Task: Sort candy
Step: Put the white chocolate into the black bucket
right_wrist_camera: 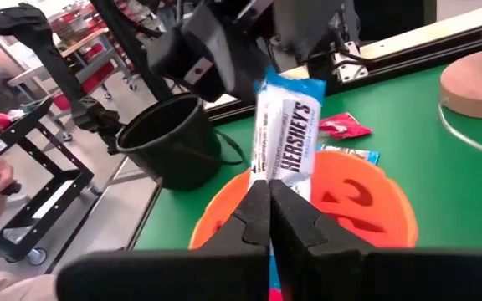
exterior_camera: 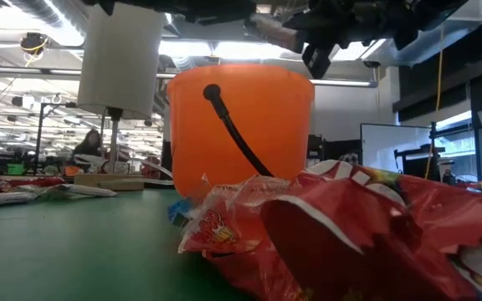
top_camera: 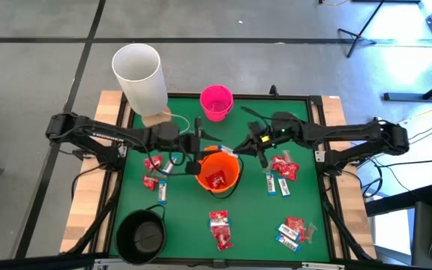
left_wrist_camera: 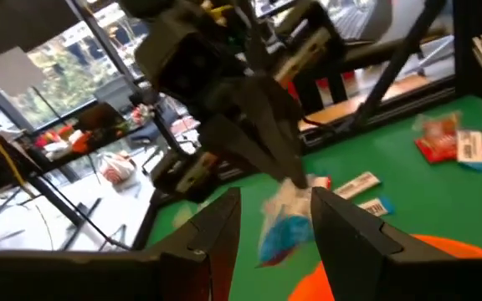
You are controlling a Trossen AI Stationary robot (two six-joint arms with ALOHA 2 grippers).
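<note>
A white-and-blue candy bar (right_wrist_camera: 287, 125) hangs in the air above the orange bucket (top_camera: 217, 174), between my two grippers. My right gripper (right_wrist_camera: 269, 186), reaching in from the table's right (top_camera: 236, 152), is shut on it. My left gripper (left_wrist_camera: 274, 205), coming from the left (top_camera: 199, 147), is open. Its fingers stand on either side of the bar's other end (left_wrist_camera: 284, 219); whether they touch it, I cannot tell. Red packets (top_camera: 216, 180) lie inside the orange bucket. More red packets and white-and-blue bars (top_camera: 282, 171) lie on the green mat. My right gripper pinches the candy bar by one end (right_wrist_camera: 276, 174) between its two shut fingers, along the bar's length. The bar is lifted clear over the orange bucket (right_wrist_camera: 350, 201), and its free end (right_wrist_camera: 289, 84) sticks out toward the left gripper.
A pink bucket (top_camera: 216, 102) stands at the far edge and a black bucket (top_camera: 142, 236) at the near left corner. A tall white cup (top_camera: 139, 75) stands on a wooden base at far left. Candy lies left (top_camera: 153, 171), near (top_camera: 220, 229) and right (top_camera: 295, 231) of the orange bucket.
</note>
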